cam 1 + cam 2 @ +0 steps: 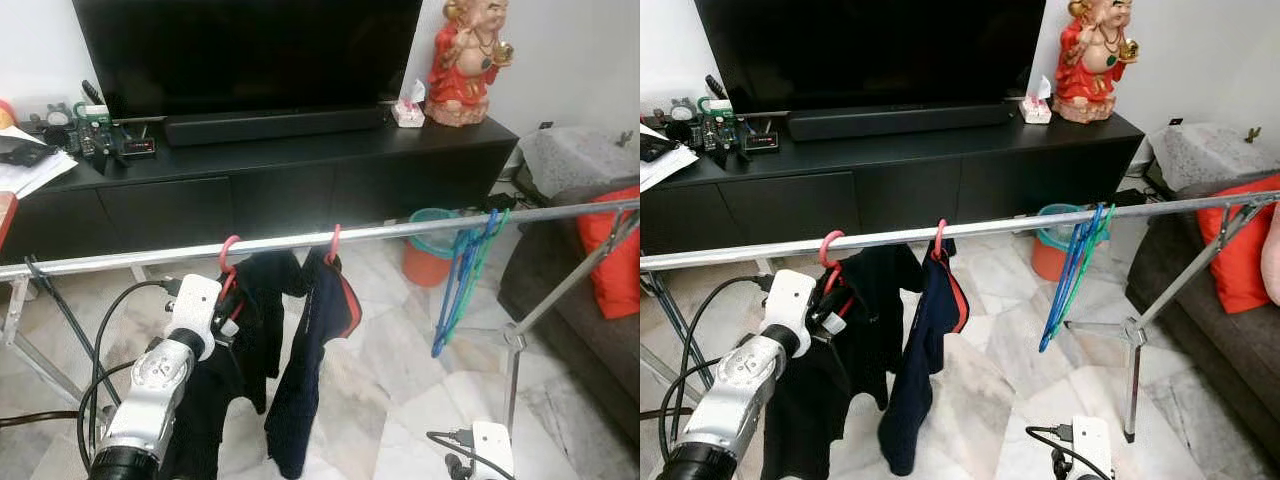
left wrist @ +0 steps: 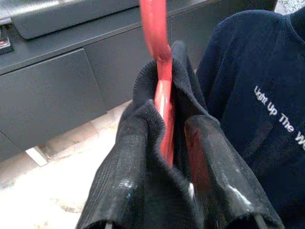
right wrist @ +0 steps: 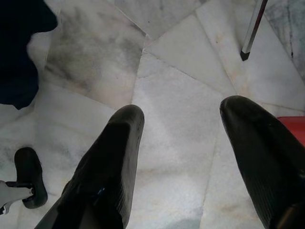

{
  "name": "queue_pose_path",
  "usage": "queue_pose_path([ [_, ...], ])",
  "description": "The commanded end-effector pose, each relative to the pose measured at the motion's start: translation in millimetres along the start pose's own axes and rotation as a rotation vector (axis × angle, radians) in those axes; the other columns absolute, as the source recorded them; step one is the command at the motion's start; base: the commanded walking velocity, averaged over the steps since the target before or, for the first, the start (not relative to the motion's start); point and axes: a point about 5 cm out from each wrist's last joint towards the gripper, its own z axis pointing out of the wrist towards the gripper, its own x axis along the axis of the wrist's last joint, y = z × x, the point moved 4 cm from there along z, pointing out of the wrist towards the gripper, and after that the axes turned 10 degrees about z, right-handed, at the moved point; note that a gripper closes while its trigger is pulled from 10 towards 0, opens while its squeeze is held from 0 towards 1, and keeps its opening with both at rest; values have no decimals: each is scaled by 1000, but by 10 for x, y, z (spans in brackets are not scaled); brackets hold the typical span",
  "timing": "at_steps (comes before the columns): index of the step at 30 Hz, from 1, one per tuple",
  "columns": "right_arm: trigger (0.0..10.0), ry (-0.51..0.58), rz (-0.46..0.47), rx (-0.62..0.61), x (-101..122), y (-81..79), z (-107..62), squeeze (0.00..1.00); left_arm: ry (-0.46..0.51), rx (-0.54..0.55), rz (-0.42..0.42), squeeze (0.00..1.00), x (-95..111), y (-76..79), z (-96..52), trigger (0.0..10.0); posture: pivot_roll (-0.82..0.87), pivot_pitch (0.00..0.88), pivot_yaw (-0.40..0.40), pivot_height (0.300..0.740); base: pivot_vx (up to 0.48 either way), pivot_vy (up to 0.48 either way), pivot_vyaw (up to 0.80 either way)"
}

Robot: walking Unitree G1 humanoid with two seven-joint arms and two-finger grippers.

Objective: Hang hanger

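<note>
Silver left arm (image 1: 150, 385) with white wrist, black cables; 2 black-fingered tools.

White print on the navy shirt (image 2: 257, 109) reads "Light Up The W", cut off at the frame edge; nothing else legible; small devices on the TV cabinet (image 1: 300, 160) are too small to read

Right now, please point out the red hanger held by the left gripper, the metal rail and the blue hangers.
red hanger (image 2: 164, 102): left wrist view, on its neck between the fingers.
metal rail (image 1: 400, 231): left eye view, bare middle stretch.
blue hangers (image 1: 455, 290): left eye view, on the hanging arms.
</note>
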Motion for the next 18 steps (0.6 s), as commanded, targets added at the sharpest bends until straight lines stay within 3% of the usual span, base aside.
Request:
queue_pose_path([
  [1, 10000, -5, -4, -12, 5, 58, -2, 0, 29, 1, -12, 1000, 56, -7, -17, 10000, 87, 0, -105, 740, 0, 0, 0],
  [8, 10000, -6, -10, -12, 10, 72, -3, 0, 71, -13, -31, 1000, 144, -33, -171, 10000, 94, 0, -115, 740, 0, 0, 0],
  [9, 10000, -7, -12, -12, 10, 74, -3, 0, 101, -12, -45, 1000, 204, -59, -266, 10000, 97, 0, -117, 740, 0, 0, 0],
  [16, 10000, -6, -14, -12, 15, 78, -3, 0, 138, 4, -38, 1000, 275, -91, -557, 10000, 104, 0, -118, 740, 0, 0, 0],
  [18, 10000, -5, -14, -12, 16, 79, -3, 0, 137, 6, -38, 1000, 269, -89, -582, 10000, 104, 0, -118, 740, 0, 0, 0],
])
